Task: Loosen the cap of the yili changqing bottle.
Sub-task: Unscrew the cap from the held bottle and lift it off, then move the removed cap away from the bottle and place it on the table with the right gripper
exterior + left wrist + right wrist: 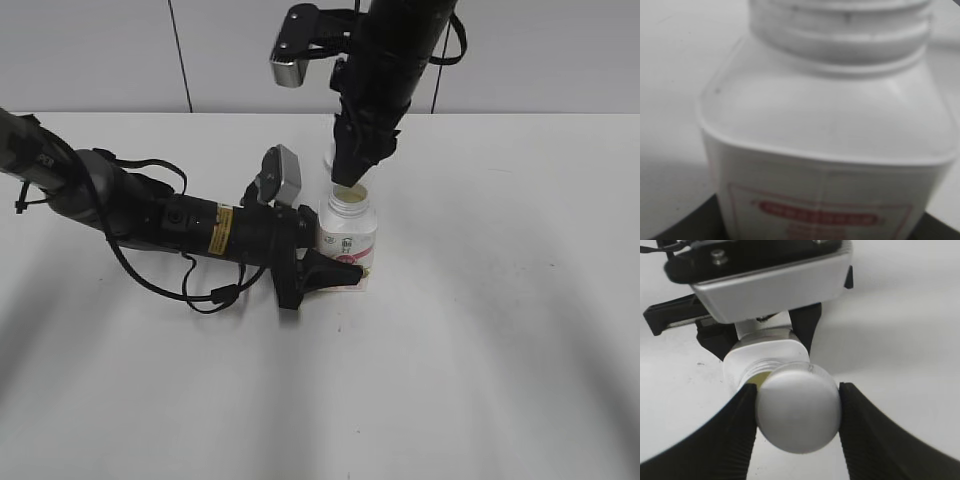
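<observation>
- Right gripper (797, 412) fingers (722, 440) are clamping the cap (799, 410) from both sides; cap is sitting off the neck, with the yellowish opening showing beside it.
- Left gripper (335, 270) is lying low along the table, its fingers pressing the yili changqing bottle (348, 238) at the base; grip looks closed on it.
- Bottle is standing upright near the table's middle, mouth open in the exterior view, pink-red label facing front.
- Right arm is hanging straight down over the bottle mouth.
- Table (500, 350) is showing plain white and matte, with soft shadows.
- Wall (100, 50) behind is showing light grey panels with a dark seam.
</observation>
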